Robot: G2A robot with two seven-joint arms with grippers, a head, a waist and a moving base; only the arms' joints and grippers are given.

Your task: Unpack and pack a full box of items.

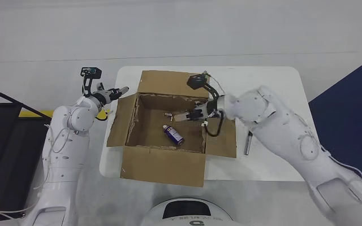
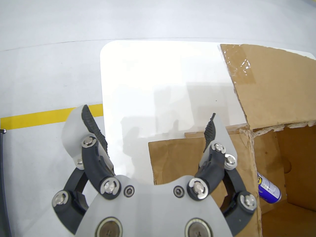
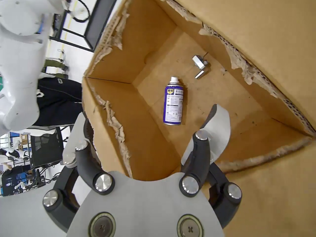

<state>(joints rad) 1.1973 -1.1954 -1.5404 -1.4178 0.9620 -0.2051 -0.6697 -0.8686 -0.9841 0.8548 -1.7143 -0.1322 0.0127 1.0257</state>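
Packing step, by my read. Box (image 1: 164,164) sits open on the table (image 1: 271,85). Blue spray can (image 3: 173,102) lies flat on the box floor, with a small metal part (image 3: 200,66) close by, toward the far wall. Dark rod (image 1: 248,142) lies on the table beside the right flap. My right pincer (image 3: 148,113) hangs in the box mouth, jaws wide, holding nothing. Left pincer (image 2: 149,111) is wide and empty too, off the left flap. Next: leave the can, swing my right pincer out of the box to the right end of the table. The can may roll.
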